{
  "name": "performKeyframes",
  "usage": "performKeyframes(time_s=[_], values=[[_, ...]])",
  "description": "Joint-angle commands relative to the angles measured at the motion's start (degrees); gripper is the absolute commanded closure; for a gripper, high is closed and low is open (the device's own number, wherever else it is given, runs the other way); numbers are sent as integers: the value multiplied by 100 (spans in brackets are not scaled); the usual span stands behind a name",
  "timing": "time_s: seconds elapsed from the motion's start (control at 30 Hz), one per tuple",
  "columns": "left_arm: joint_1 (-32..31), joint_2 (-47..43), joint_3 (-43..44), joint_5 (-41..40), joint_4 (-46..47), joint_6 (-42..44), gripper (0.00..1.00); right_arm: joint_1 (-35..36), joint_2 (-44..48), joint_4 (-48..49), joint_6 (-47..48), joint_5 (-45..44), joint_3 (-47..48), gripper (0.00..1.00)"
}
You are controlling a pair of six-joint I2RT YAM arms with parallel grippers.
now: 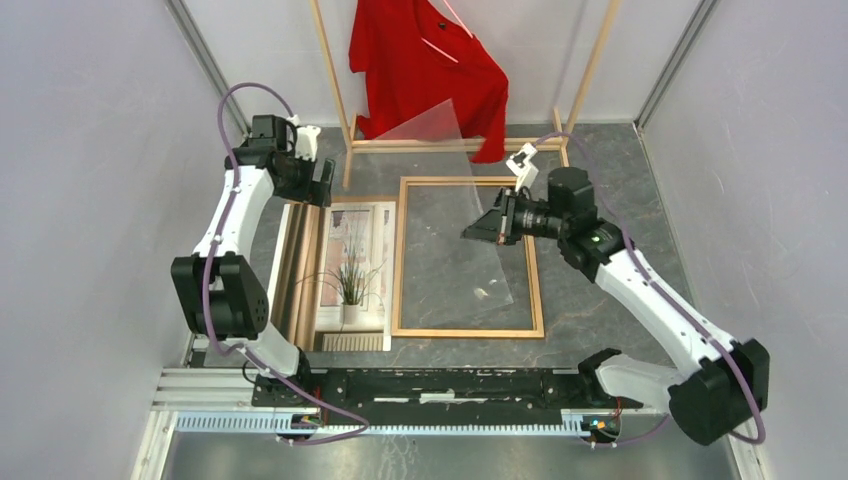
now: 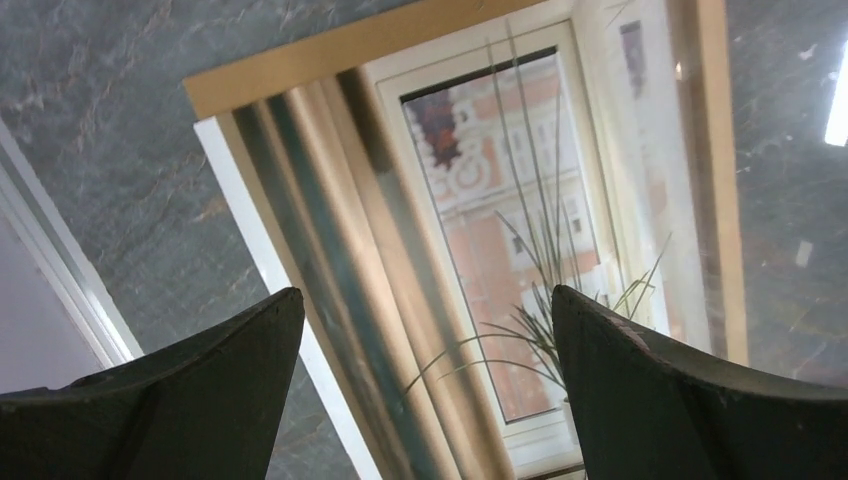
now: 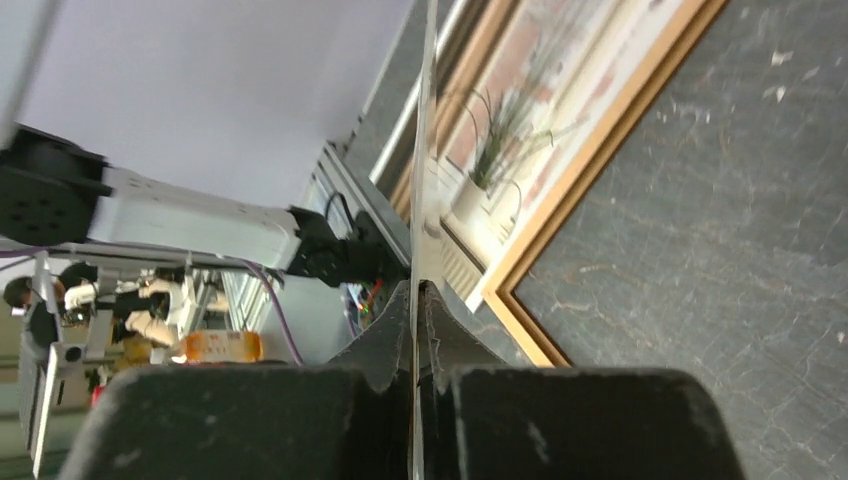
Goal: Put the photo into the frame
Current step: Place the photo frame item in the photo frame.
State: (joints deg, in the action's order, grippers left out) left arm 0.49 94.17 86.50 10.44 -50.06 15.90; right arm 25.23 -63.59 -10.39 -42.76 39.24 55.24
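Observation:
The photo [image 1: 345,270], a print of a grassy plant in a white pot, lies flat on the table left of the frame [image 1: 400,260]. The orange-brown frame lies flat mid-table with bare table inside it. My left gripper [image 1: 320,185] hovers open over the photo's far left corner; the left wrist view shows the photo [image 2: 500,230] between the spread fingers of that gripper [image 2: 427,292]. My right gripper [image 1: 480,230] is shut on a clear sheet [image 1: 455,180], held tilted over the frame. The sheet [image 3: 422,150] shows edge-on between the closed tips of the right gripper [image 3: 416,287].
A pale wooden clothes rack [image 1: 450,145] with a red shirt [image 1: 430,60] stands at the back, just behind the frame. Grey walls close in on both sides. An aluminium rail [image 1: 400,385] carrying the arm bases runs along the near edge.

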Motion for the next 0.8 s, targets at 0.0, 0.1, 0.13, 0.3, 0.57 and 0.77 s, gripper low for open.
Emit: performKeyframes(time_s=[0.0, 0.1, 0.13, 0.3, 0.57, 0.77], values=[[169, -413, -287, -53, 276, -192, 0, 170, -238, 235, 450, -318, -116, 100], [179, -486, -384, -78, 302, -158, 0, 162, -339, 544, 432, -513, -328, 100], [179, -493, -389, -84, 302, -154, 0, 160, -403, 631, 412, -540, -375, 100], [179, -517, -428, 5, 303, -131, 0, -90, -649, 803, 402, -563, -591, 100], [171, -462, -718, 501, 296, -91, 0, -860, -716, 1324, 312, -198, -1342, 100], [171, -391, -884, 528, 297, -28, 0, -1294, -745, 1558, 320, -45, -1917, 100]])
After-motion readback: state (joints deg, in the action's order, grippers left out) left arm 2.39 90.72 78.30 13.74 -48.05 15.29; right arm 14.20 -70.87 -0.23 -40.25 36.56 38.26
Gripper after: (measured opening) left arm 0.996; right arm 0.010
